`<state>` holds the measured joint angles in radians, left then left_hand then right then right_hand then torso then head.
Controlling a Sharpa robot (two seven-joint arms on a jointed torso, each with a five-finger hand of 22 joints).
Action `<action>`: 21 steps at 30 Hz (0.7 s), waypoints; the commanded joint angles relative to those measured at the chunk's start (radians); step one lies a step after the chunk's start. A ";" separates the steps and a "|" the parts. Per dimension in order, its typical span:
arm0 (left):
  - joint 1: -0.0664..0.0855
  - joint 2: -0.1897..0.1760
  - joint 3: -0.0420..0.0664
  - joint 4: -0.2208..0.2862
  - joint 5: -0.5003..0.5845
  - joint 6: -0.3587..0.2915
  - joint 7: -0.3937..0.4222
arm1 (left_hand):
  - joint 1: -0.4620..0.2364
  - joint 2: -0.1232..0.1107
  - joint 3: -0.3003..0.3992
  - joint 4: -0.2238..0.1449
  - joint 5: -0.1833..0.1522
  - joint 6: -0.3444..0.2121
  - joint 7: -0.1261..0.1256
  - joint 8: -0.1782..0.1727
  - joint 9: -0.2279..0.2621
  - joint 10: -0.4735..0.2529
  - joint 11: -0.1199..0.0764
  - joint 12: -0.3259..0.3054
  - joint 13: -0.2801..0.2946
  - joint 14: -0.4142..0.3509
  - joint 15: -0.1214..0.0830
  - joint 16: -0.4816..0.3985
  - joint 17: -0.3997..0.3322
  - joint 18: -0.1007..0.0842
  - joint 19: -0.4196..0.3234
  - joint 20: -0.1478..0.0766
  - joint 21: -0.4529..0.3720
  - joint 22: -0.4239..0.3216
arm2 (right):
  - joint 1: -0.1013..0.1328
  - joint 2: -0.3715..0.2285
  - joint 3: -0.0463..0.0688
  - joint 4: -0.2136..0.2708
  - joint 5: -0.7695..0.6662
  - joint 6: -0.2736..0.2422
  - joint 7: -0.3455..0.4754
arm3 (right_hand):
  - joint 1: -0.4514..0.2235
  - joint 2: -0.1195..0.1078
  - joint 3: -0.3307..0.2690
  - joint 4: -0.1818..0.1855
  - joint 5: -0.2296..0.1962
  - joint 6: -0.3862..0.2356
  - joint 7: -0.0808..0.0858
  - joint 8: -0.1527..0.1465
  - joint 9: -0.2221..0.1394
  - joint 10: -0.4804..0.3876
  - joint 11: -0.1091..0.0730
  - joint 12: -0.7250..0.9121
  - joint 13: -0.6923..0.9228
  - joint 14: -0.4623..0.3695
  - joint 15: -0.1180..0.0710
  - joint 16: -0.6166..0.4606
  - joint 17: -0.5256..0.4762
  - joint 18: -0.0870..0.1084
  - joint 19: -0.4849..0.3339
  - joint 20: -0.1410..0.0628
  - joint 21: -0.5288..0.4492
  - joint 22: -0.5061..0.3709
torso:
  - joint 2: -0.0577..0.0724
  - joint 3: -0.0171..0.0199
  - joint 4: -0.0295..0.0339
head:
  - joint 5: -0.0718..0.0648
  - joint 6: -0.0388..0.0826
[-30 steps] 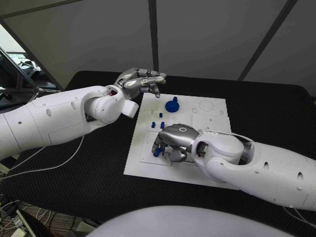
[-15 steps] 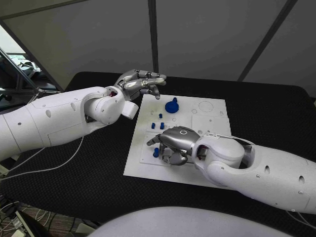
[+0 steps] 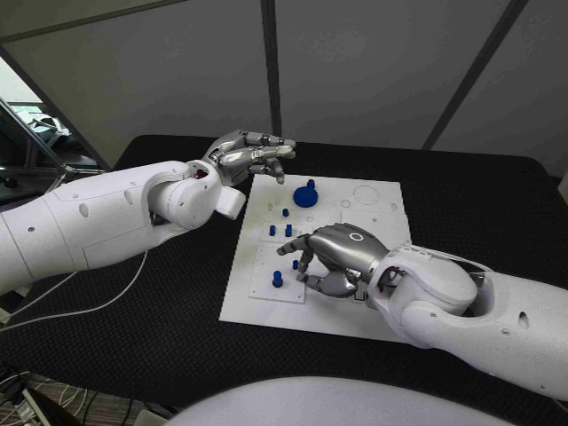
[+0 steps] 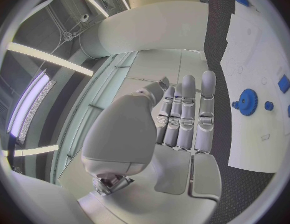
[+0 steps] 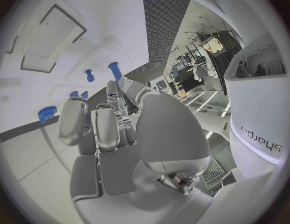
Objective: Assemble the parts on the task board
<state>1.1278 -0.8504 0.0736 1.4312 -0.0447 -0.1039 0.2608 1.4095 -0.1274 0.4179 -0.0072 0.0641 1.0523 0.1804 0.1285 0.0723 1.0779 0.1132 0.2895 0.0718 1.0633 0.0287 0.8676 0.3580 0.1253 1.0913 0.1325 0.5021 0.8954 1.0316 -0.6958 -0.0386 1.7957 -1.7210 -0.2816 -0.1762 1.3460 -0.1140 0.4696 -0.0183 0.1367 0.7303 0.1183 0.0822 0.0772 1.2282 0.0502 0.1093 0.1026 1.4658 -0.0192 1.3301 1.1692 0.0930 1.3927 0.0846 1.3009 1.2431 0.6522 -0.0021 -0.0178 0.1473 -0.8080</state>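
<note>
Head view: task board (image 3: 361, 311) sits mid table (image 3: 515, 204), long side running approx 12 to 6 o'clock. My right robot hand (image 3: 333, 257) hangs over board's centre, knuckles up, fingers curled down toward the plate; can't tell if anything's pinched under them. It blocks the middle of the board from the head cam. Just at its 9 o'clock a small blue peg (image 3: 278, 279) stands upright on a raised square of the board, close to the fingertips, contact unclear. At 11 o'clock from that hand, three short blue pegs (image 3: 284, 229) stand w/ small gaps. Further toward 12, blue gear (image 3: 307, 196) w/ a knob on top sits on the board.

My left robot hand (image 3: 249, 153) is off the board's far-left corner, above the table, fingers bent in loosely, nothing in it. Left wrist view: fingers (image 4: 190, 114) lie straight, side by side, palm bare; gear (image 4: 247, 102) and board beyond them.

Right wrist view: fingers (image 5: 98, 127) curled, pegs (image 5: 114, 69) beyond.
</note>
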 commanded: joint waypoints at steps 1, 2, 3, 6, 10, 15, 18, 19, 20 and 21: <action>0.002 -0.001 0.000 0.000 -0.001 0.016 0.001 | -0.002 0.005 -0.004 0.001 0.001 -0.008 0.001 -0.006 -0.002 -0.009 0.000 0.004 -0.001 0.000 0.008 -0.005 -0.001 0.057 -0.005 -0.002 -0.005 -0.001 | 0.005 -0.044 0.017 0.025 0.053 -0.107 -0.016 | -0.010 0.002 -0.014 0.008 0.001 0.070 0.017 0.023 0.011 0.018 0.001 0.013 0.009 0.037 -0.008 0.004 0.001 -0.014 0.001 -0.006 0.003 0.003 | -0.005 -0.0023 -0.0026 | -0.015 0.009; 0.002 -0.001 0.000 0.000 -0.001 0.016 0.001 | -0.002 0.005 -0.004 0.001 0.001 -0.008 0.001 -0.006 -0.002 -0.009 0.000 0.004 -0.001 0.000 0.008 -0.005 -0.001 0.057 -0.005 -0.002 -0.005 -0.001 | 0.007 -0.065 0.024 0.033 0.080 -0.118 -0.020 | -0.023 -0.001 -0.023 0.019 -0.005 0.102 0.024 0.038 0.018 0.027 0.006 0.020 0.014 0.038 -0.005 0.007 0.004 -0.015 0.002 -0.005 0.004 0.004 | -0.006 -0.0023 -0.0033 | -0.020 0.013; 0.002 -0.002 0.000 0.000 -0.001 0.015 0.001 | -0.002 0.005 -0.004 0.001 0.001 -0.008 0.001 -0.006 -0.002 -0.009 0.000 0.004 -0.001 0.000 0.008 -0.005 -0.001 0.057 -0.005 -0.002 -0.005 -0.001 | 0.008 -0.088 0.031 0.040 0.117 -0.130 -0.024 | -0.034 -0.003 -0.031 0.028 -0.008 0.136 0.028 0.054 0.024 0.040 0.011 0.030 0.020 0.039 -0.001 0.010 0.008 -0.016 0.004 -0.003 0.007 0.007 | -0.007 -0.0026 -0.0032 | -0.027 0.017; 0.002 -0.005 -0.001 0.000 -0.001 0.015 0.002 | -0.001 0.005 -0.004 0.000 0.001 -0.008 0.001 -0.006 -0.001 -0.009 0.000 0.004 -0.001 0.000 0.008 -0.005 -0.001 0.057 -0.004 -0.002 -0.005 -0.001 | 0.013 -0.159 0.052 0.061 0.238 -0.158 -0.039 | -0.068 -0.016 -0.069 0.055 0.025 0.235 0.030 0.099 0.042 0.091 0.009 0.071 0.048 0.044 0.001 0.026 0.030 -0.020 0.016 0.001 0.022 0.026 | -0.009 -0.0030 -0.0054 | -0.049 0.025; 0.002 -0.009 -0.004 -0.001 -0.001 0.013 0.003 | -0.001 0.005 -0.004 0.000 0.001 -0.008 0.001 -0.006 -0.001 -0.009 0.000 0.004 -0.001 0.000 0.008 -0.005 -0.001 0.057 -0.004 -0.002 -0.005 -0.001 | 0.018 -0.247 0.065 0.086 0.358 -0.167 -0.071 | -0.145 -0.053 -0.166 0.110 0.119 0.278 0.004 0.119 0.051 0.156 -0.012 0.157 0.117 0.051 -0.016 0.052 0.066 -0.027 0.035 -0.009 0.050 0.059 | -0.013 -0.0029 -0.0102 | -0.069 0.028; 0.002 -0.011 -0.007 -0.001 -0.001 0.011 0.005 | -0.001 0.006 -0.004 0.000 0.001 -0.008 0.001 -0.006 -0.001 -0.009 0.000 0.005 -0.001 -0.001 0.008 -0.006 -0.002 0.057 -0.004 -0.002 -0.004 -0.001 | 0.020 -0.340 0.070 0.116 0.423 -0.157 -0.133 | -0.156 -0.021 -0.344 0.198 0.144 0.287 -0.016 0.160 0.096 0.089 -0.030 0.559 0.543 0.063 -0.033 0.111 0.154 -0.045 0.072 -0.035 0.110 0.131 | -0.015 -0.0037 -0.0175 | -0.095 0.028; 0.002 -0.010 -0.009 0.000 -0.001 0.011 0.005 | -0.001 0.006 -0.004 0.000 0.001 -0.008 0.001 -0.006 -0.001 -0.009 0.000 0.005 -0.001 -0.001 0.008 -0.006 -0.002 0.057 -0.004 -0.002 -0.004 -0.001 | 0.019 -0.375 0.070 0.127 0.406 -0.147 -0.177 | -0.120 0.009 -0.419 0.235 0.155 0.281 -0.024 0.190 0.135 0.091 -0.033 0.837 0.839 0.070 -0.034 0.140 0.199 -0.052 0.089 -0.027 0.138 0.166 | -0.015 -0.0021 -0.0162 | -0.104 0.027; 0.002 -0.011 -0.009 0.000 -0.001 0.011 0.006 | -0.001 0.006 -0.004 0.000 0.001 -0.008 0.001 -0.006 -0.001 -0.009 0.000 0.005 -0.001 -0.001 0.008 -0.006 -0.002 0.057 -0.004 -0.002 -0.004 -0.001 | 0.017 -0.385 0.069 0.132 0.393 -0.143 -0.194 | -0.120 0.005 -0.443 0.247 0.160 0.279 -0.023 0.196 0.144 0.101 -0.033 0.894 0.901 0.072 -0.029 0.149 0.215 -0.053 0.094 -0.031 0.147 0.177 | -0.015 -0.0019 -0.0161 | -0.106 0.027; 0.001 -0.011 -0.010 0.000 -0.001 0.011 0.006 | -0.001 0.006 -0.004 0.000 0.001 -0.008 0.001 -0.006 -0.001 -0.009 0.000 0.005 -0.001 -0.001 0.008 -0.006 -0.002 0.057 -0.004 -0.002 -0.004 -0.001 | 0.014 -0.393 0.068 0.136 0.382 -0.139 -0.209 | -0.124 0.000 -0.458 0.255 0.158 0.276 -0.020 0.198 0.148 0.112 -0.034 0.933 0.941 0.074 -0.032 0.155 0.227 -0.055 0.098 -0.030 0.152 0.184 | -0.015 -0.0020 -0.0168 | -0.109 0.027; 0.001 -0.011 -0.010 0.001 -0.001 0.010 0.007 | -0.001 0.006 -0.004 0.000 0.001 -0.007 0.000 -0.005 -0.001 -0.009 0.000 0.005 -0.001 -0.001 0.008 -0.006 -0.002 0.057 -0.004 -0.002 -0.004 -0.001 | 0.011 -0.402 0.067 0.141 0.367 -0.132 -0.229 | -0.123 0.001 -0.479 0.268 0.157 0.274 -0.020 0.204 0.157 0.123 -0.035 0.973 0.984 0.076 -0.035 0.161 0.238 -0.057 0.101 -0.027 0.158 0.191 | -0.015 -0.0017 -0.0177 | -0.109 0.026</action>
<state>1.1276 -0.8611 0.0632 1.4306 -0.0448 -0.1019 0.2599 1.4095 -0.1274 0.4179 -0.0072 0.0641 1.0523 0.1804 0.1285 0.0724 1.0780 0.1132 0.2895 0.0720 1.0633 0.0287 0.8677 0.3572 0.1254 1.0913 0.1325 0.5021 0.8955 1.0447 -1.0947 0.0303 1.9279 -1.3584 -0.4144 -0.3214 1.2225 -0.1140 0.0026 0.2432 0.2927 1.0101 0.0999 0.2833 0.2294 1.3425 0.0144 1.0563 1.0581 1.4667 -0.0523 1.4877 1.3082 0.0456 1.4638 0.0535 1.4554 1.3081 0.6376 -0.0050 -0.0332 0.0419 -0.7808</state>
